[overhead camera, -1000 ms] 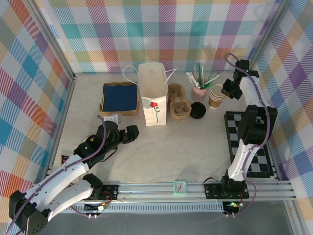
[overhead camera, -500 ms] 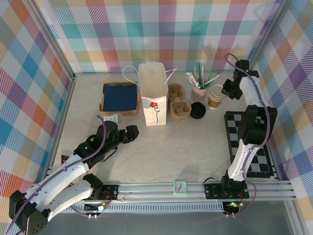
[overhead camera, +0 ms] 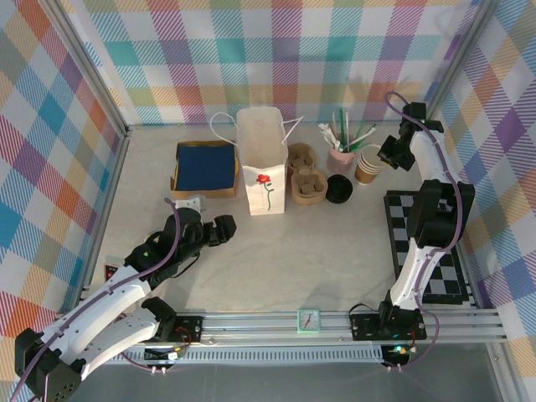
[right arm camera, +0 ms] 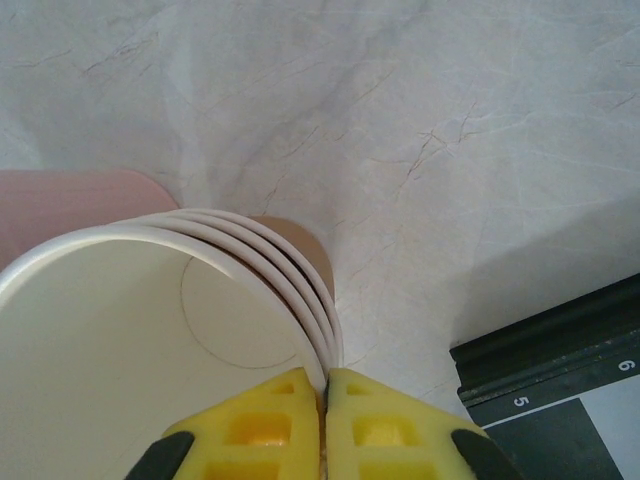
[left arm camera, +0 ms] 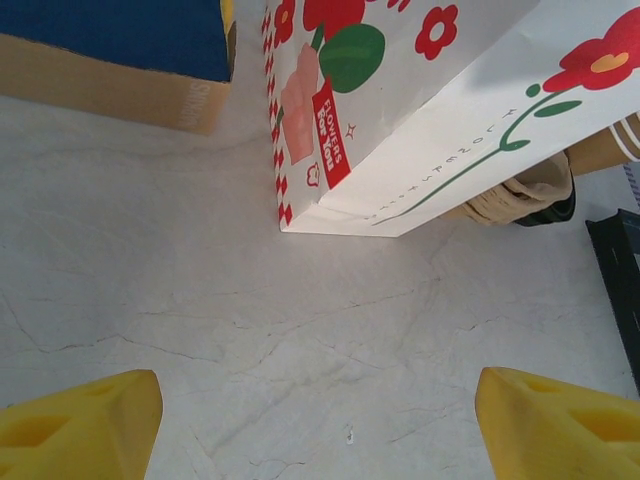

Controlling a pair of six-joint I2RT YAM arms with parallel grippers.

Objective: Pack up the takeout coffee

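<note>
Right gripper (right arm camera: 326, 385): closed, pinching rim of stacked cups (right arm camera: 120, 330) at far-right corner of table (overhead camera: 318, 251), apparently right item | left gripper (left arm camera: 320, 420): wide open, empty, facing paper bag (left arm camera: 400, 110), likely to steady it | black cup lids: untouched near far edge, beside cup tray (overhead camera: 306, 180)

Table (overhead camera: 335, 251): pale top with marble veins. Back row, left to right: blue-lined box (overhead camera: 205, 167); flowered bag (overhead camera: 261, 172), upright; cup tray (overhead camera: 307, 186) just beside the bag; loose black lids; pink holder (overhead camera: 341, 156); stacked cups (overhead camera: 369, 165). Checkered mat (overhead camera: 423, 243) at right edge. Small white item (overhead camera: 194, 203) and dark card (overhead camera: 111, 272) at left.
</note>
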